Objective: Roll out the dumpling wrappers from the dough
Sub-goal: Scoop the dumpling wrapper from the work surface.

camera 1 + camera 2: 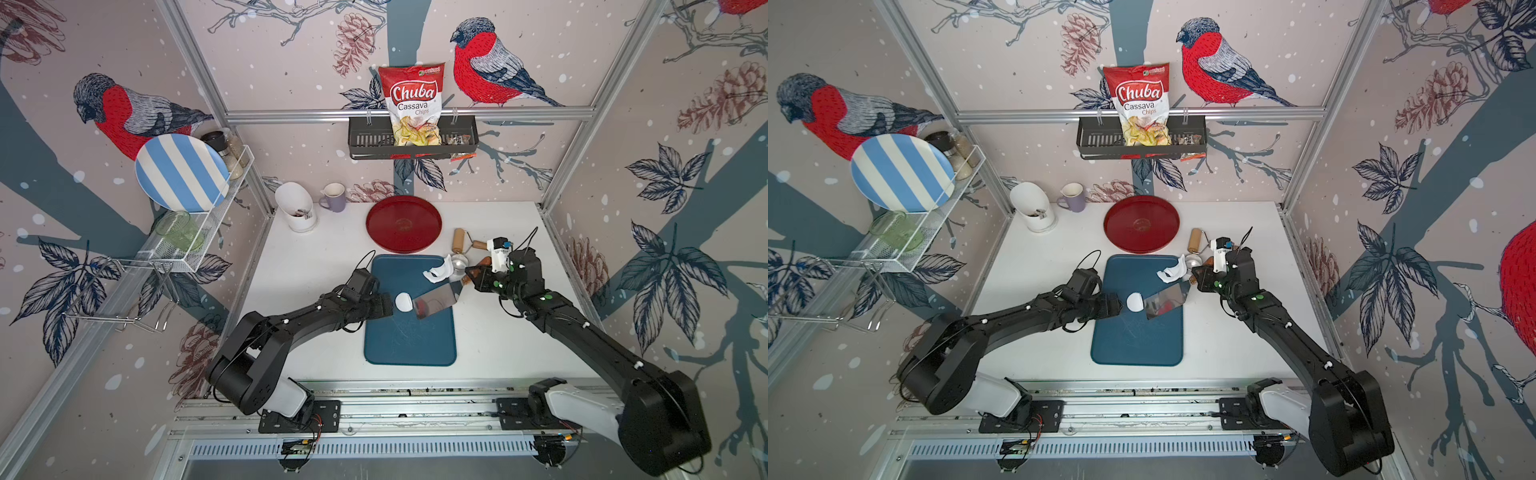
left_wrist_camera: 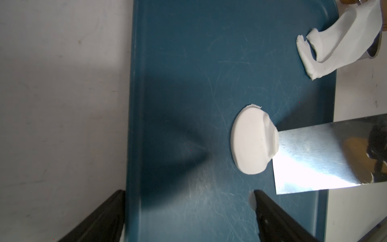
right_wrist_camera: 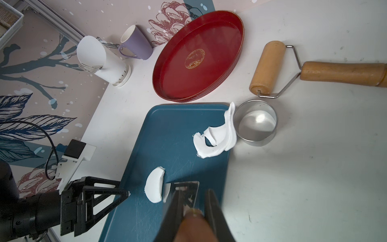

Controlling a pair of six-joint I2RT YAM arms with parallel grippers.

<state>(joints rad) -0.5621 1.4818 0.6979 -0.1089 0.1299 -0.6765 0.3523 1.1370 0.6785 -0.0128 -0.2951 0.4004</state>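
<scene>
On the blue board (image 1: 409, 340), your right pincer (image 3: 192, 196) grips the scraper (image 1: 436, 300), its blade wedged under the right edge of the round wrapper (image 1: 402, 301) at mid-board. Your left pincer (image 2: 188, 194) gapes wide just left of it. The step looks like lifting the disc; next, slide fully underneath without crumpling it.

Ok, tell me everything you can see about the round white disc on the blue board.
The wrapper is a small, thin, matte white dough disc lying flat near the middle of the board. Its edge is mostly neat and round, with a small ragged nick. The scraper blade meets one side, where the dough is wrinkled and bunched. The open left gripper is on the opposite side, not touching. The dough scrap lies apart from it.
</scene>
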